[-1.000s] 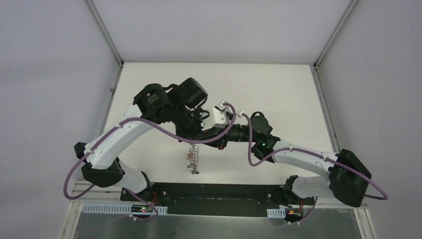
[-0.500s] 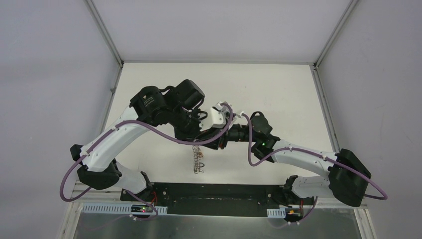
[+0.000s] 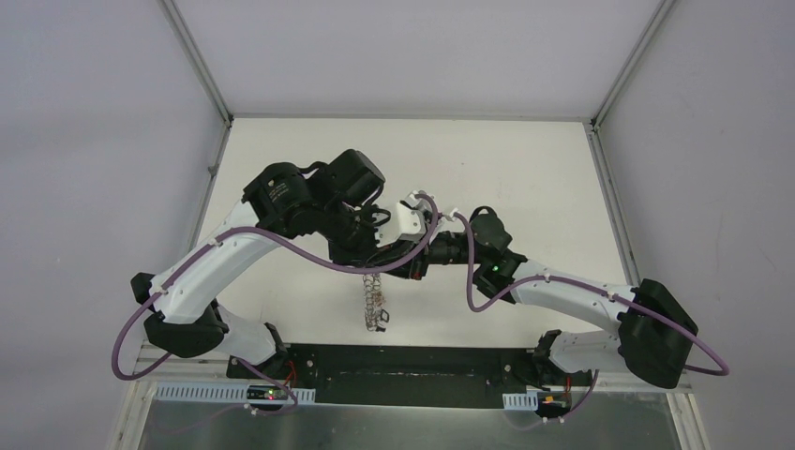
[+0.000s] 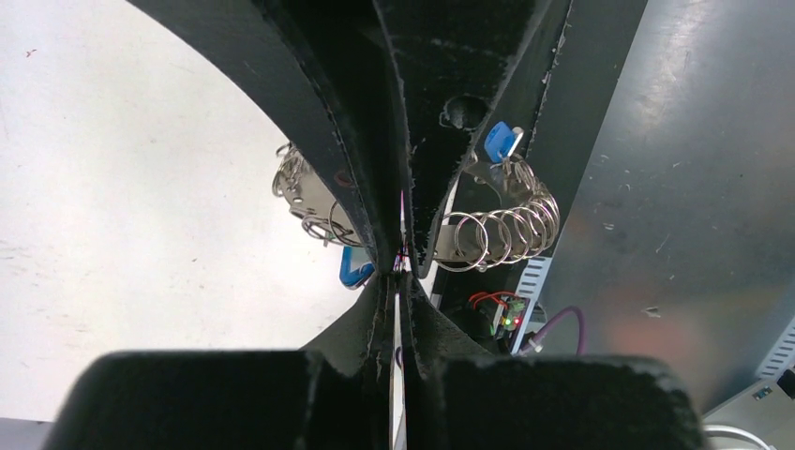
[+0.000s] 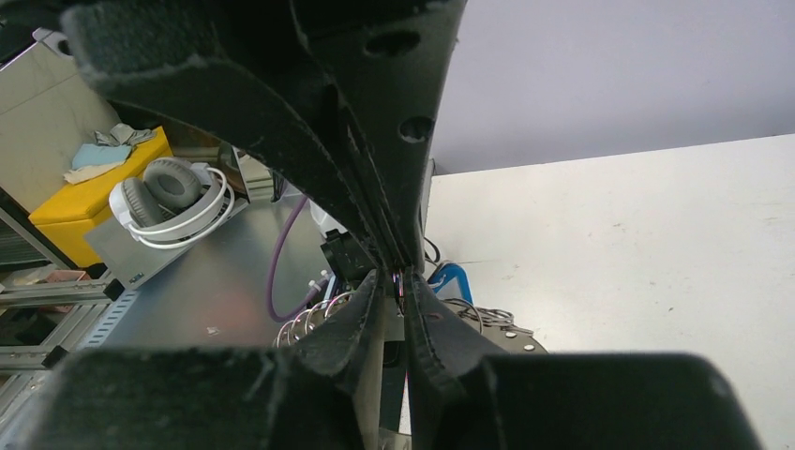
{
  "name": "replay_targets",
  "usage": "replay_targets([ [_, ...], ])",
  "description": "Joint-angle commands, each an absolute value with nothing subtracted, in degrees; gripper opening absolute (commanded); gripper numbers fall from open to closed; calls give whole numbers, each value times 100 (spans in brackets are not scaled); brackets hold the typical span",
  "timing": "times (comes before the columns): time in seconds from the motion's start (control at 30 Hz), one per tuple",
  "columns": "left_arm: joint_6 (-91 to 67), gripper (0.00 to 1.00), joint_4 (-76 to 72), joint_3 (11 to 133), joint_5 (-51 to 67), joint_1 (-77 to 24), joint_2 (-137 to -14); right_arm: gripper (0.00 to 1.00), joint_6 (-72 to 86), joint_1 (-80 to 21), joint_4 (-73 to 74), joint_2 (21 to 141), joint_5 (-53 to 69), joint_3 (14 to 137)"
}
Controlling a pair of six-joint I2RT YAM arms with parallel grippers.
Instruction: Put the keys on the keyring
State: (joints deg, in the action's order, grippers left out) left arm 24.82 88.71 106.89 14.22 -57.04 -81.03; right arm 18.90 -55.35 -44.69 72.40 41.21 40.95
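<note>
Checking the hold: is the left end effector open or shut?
Shut: the left end effector clamps the flat grey metal keyring, with almost no gap showing.

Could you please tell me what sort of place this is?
Most likely a robotics lab test cell: two robot arms mounted at a white table, an aluminium-framed enclosure around it, and headphones on a metal workbench nearby.

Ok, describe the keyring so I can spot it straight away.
Over the white table, find where the left claw and right claw meet. The large flat grey metal keyring hangs there, the only thing rimmed with many small wire loops.
</note>
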Motion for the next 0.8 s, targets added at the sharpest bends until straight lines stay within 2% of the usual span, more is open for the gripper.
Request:
replay_targets([
  [0.0,2402,0,8561,10710,1561,-5748,-7889,20,1672,-5550,-4438,7184,4215,4377],
  [0.07,2399,0,8561,10701,1556,-5751,-7877,25,1633,-5546,-4370,7153,4187,4368],
  [0.17,2392,0,8552,10687,1567,-5749,-7875,25,1576,-5546,-4276,7128,4184,4372],
  [0.23,2391,0,8543,10694,1569,-5749,-7884,19,1558,-5546,-4225,7127,4199,4385],
  [0.27,2392,0,8535,10700,1581,-5752,-7891,10,1556,-5546,-4220,7131,4214,4393],
  [0.33,2391,0,8534,10703,1582,-5757,-7892,0,1556,-5546,-4219,7141,4234,4403],
  [0.57,2358,0,8489,10690,1490,-5751,-7833,0,1465,-5546,-4152,7045,4259,4381],
  [0.6,2337,4,8456,10668,1460,-5749,-7813,0,1448,-5546,-4141,7022,4250,4370],
  [0.7,2248,25,8249,10526,1313,-5750,-7669,0,1400,-5539,-4140,6934,4228,4336],
  [0.77,2145,35,8011,10324,1188,-5749,-7477,0,1369,-5531,-4140,6869,4243,4318],
])
